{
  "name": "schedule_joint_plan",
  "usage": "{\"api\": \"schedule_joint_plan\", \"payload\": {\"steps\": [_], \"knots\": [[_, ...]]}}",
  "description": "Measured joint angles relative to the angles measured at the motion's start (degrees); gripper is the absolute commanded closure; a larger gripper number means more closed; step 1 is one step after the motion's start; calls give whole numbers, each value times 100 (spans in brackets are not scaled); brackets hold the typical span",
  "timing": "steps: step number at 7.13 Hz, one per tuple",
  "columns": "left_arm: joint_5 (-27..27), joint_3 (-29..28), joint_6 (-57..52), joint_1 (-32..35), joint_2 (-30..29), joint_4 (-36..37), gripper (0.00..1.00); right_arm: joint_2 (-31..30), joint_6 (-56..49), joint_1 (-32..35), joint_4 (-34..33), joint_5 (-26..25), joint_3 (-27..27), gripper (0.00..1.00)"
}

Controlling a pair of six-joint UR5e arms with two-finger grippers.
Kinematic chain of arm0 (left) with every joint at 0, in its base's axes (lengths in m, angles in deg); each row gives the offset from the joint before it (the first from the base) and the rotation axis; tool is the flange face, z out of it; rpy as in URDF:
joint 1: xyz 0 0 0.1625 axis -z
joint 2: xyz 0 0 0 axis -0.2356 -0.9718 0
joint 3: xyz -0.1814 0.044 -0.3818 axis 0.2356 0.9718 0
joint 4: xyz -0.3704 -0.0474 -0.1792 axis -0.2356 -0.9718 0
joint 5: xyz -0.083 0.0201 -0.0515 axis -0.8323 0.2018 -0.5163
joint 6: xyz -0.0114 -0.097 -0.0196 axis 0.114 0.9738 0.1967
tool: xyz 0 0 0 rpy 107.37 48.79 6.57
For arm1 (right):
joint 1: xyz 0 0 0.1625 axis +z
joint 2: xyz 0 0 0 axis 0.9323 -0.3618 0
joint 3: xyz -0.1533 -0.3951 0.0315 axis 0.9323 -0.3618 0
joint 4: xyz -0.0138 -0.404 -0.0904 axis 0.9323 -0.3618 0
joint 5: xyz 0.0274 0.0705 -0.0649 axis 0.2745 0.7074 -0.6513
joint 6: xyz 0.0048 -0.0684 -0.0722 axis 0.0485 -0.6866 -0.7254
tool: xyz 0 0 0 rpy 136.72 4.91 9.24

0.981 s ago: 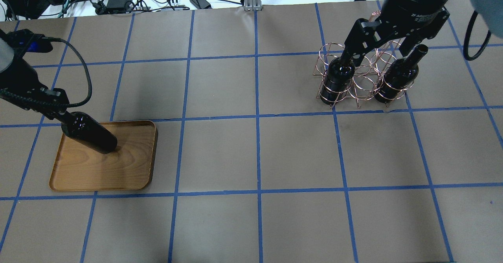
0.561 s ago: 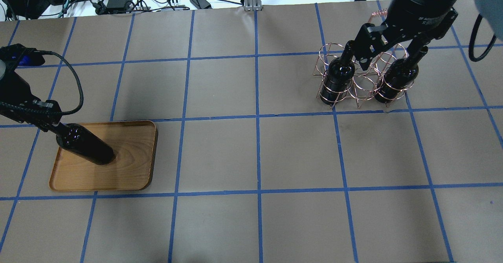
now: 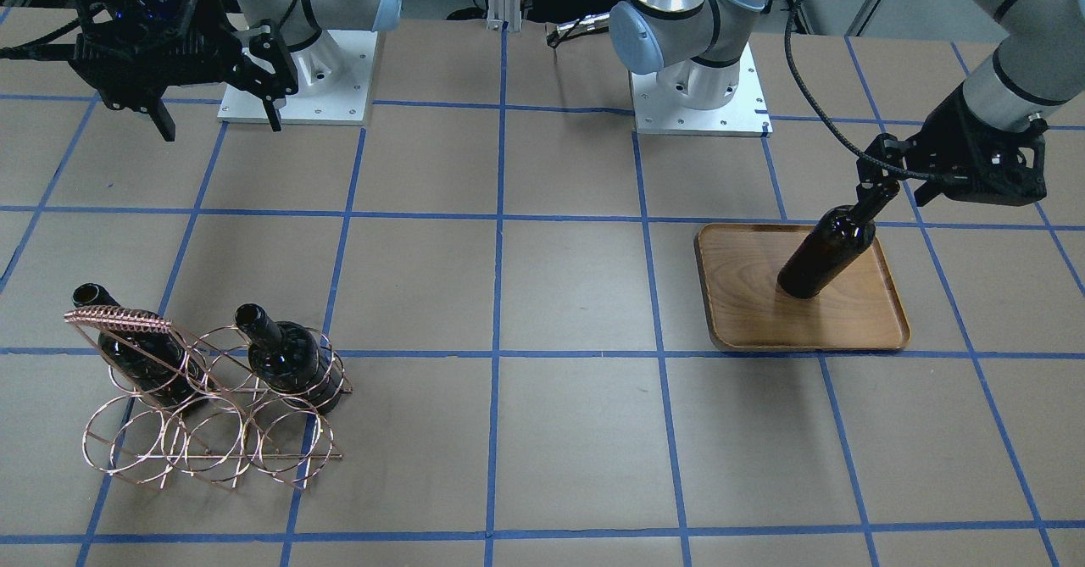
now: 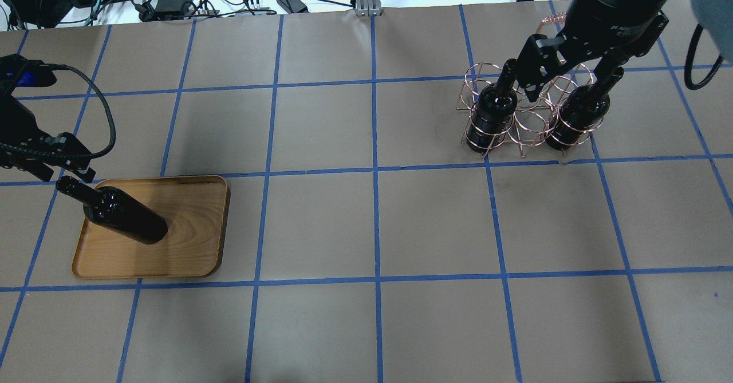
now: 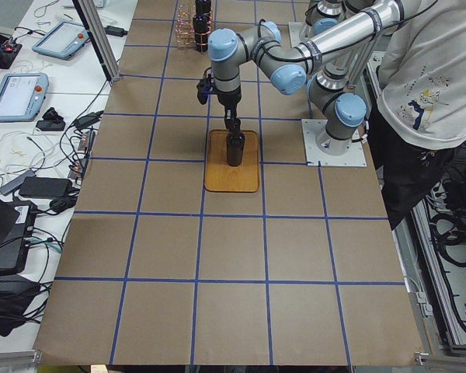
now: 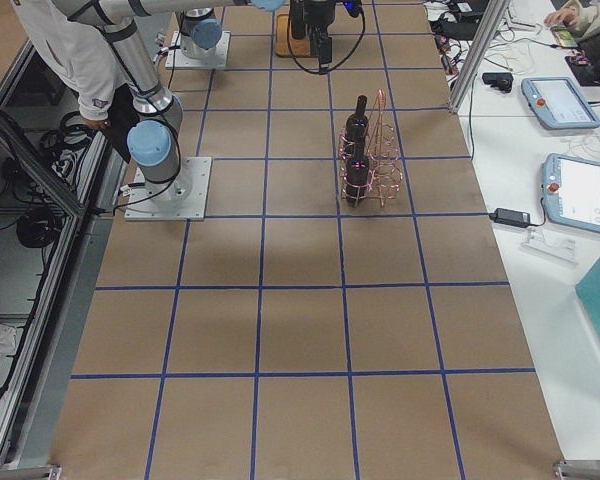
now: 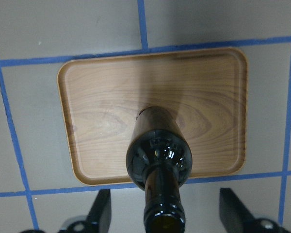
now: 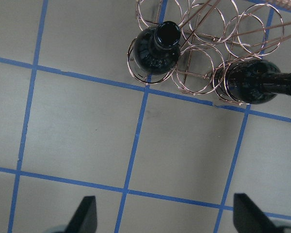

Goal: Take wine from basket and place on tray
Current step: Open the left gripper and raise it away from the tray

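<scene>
Overhead exterior: left tool (image 4: 63,175) agape around wine (image 4: 126,222) neck; tray (image 4: 189,240) beneath

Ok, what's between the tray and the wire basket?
Only brown paper with blue tape lines between the wooden tray and the wire basket, clearest in the overhead view.

The surface (image 4: 366,228) is covered in brown paper, squared off by blue tape lines (image 4: 320,172). Flat on it, directly beneath the left end effector (image 4: 62,172), lies the wooden tray (image 4: 189,245). The copper wire basket (image 4: 529,122) stands on it below the right end effector (image 4: 567,82), set slightly off its centre.
</scene>
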Motion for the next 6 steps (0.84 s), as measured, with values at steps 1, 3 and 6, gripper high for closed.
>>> {"api": "schedule_joint_plan", "payload": {"steps": [1,3,6], "knots": [[-28,-476,337,242,41,-327,0,0,0,1,-3,1,0,0],[-50,-1565,2031,1298,-28,-1273,0,-44,18,0,12,-8,6,0],[10,-1851,3386,2609,-63,-1398,0,-76,52,5,0,57,101,0]]}}
